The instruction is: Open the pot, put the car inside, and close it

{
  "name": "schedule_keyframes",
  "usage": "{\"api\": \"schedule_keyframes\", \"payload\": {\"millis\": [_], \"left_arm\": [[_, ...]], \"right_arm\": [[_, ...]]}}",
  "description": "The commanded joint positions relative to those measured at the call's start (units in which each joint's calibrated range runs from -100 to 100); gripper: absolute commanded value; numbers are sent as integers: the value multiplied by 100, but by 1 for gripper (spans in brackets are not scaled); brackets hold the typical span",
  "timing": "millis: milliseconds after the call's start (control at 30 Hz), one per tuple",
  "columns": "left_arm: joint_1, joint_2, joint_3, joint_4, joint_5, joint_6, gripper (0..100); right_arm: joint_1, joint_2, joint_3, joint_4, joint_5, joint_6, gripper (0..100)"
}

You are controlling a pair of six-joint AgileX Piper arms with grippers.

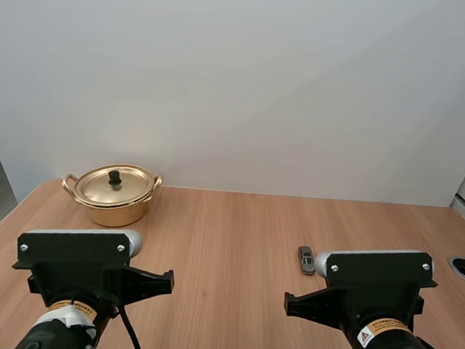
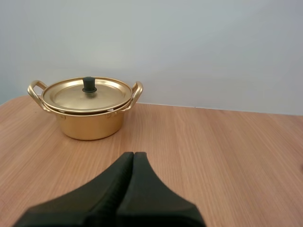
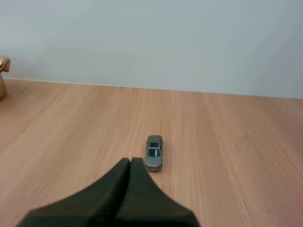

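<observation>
Both arms sit drawn back at the near edge in the high view, the left arm (image 1: 56,328) at the left and the right arm (image 1: 396,346) at the right, well apart, side by side and level, each aimed forward. In the left wrist view the left tool (image 2: 133,155) has its two black fingers pressed together into one dark wedge, pinching nothing. In the right wrist view the right tool (image 3: 130,161) is closed the same way, its fingers meeting along a thin seam, tips pointing forward and gripping nothing.
</observation>
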Motion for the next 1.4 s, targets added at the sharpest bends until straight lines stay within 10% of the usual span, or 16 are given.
{"api": "schedule_keyframes", "payload": {"millis": [0,567,800,1067,1367], "left_arm": [[0,0,0,-6,-3,3,0],[0,0,-27,233,-675,68,0],[0,0,-918,463,-3583,351,0],[8,0,-1820,423,101,534,0],[94,159,-2125,1002,196,544,0]], "right_arm": [[0,0,0,3,10,-2,0],[0,0,0,-11,-1782,-2,0],[23,0,-462,-926,-2699,-2,0],[98,0,-1584,-740,-1207,-2,0],[154,0,-2332,-545,1041,-22,0]]}}
